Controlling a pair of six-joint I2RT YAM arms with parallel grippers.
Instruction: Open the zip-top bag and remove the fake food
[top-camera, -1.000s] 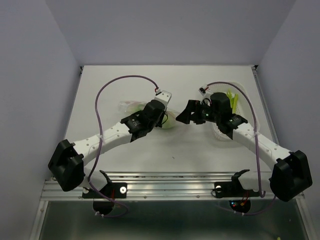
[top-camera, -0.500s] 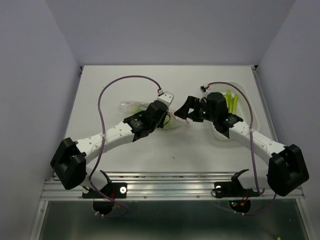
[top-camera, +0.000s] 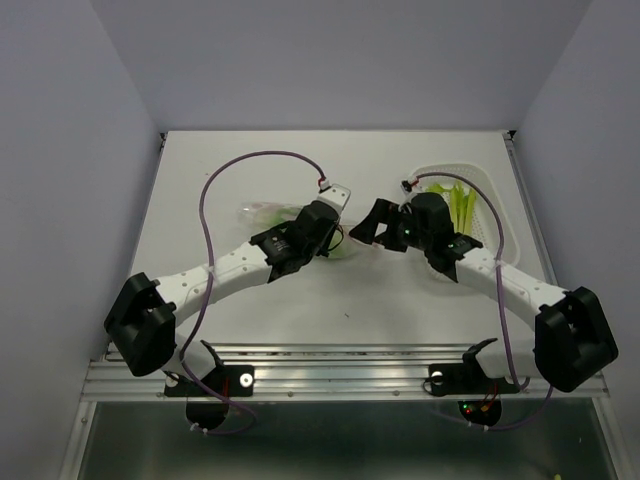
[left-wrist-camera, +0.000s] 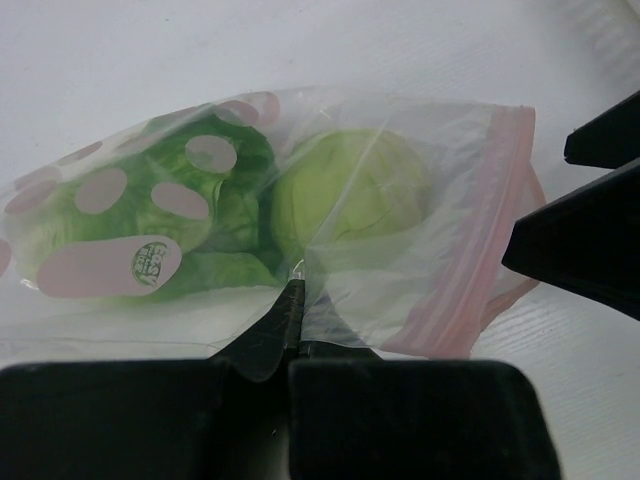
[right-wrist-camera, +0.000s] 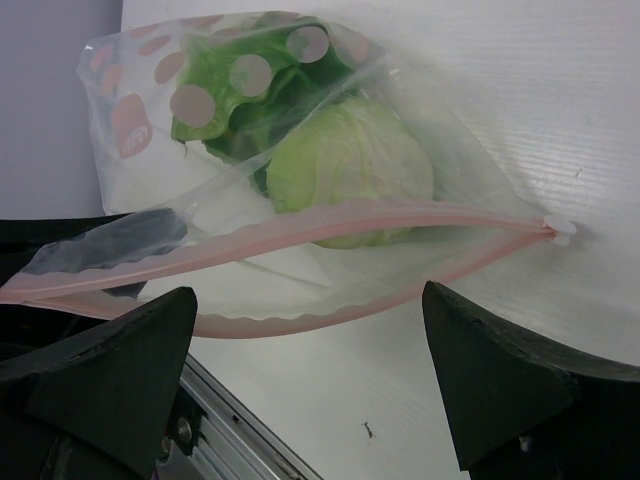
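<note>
The clear zip-top bag (left-wrist-camera: 440, 170) with pink dots lies on the table, its pink zipper strip (right-wrist-camera: 350, 224) gaping open toward my right gripper. Inside it is fake food: a pale green lettuce ball (right-wrist-camera: 350, 165) and a dark green leaf (left-wrist-camera: 190, 195). My left gripper (left-wrist-camera: 292, 286) is shut on a fold of the bag's upper film, just before the ball. My right gripper (right-wrist-camera: 310, 370) stands open, a finger on either side of the bag's mouth and a little short of it. In the top view the two grippers (top-camera: 335, 238) (top-camera: 362, 232) face each other at mid-table.
A white perforated basket (top-camera: 490, 195) stands at the back right with yellow-green leafy strips (top-camera: 460, 205) in it, just behind my right arm. The table's metal front rail (top-camera: 340, 375) runs along the near edge. Purple cables loop above both arms.
My right arm has shifted off the basket, uncovering more of it. The left arm has edged slightly right with the bag film still pinched. Neither gripper has changed state.
</note>
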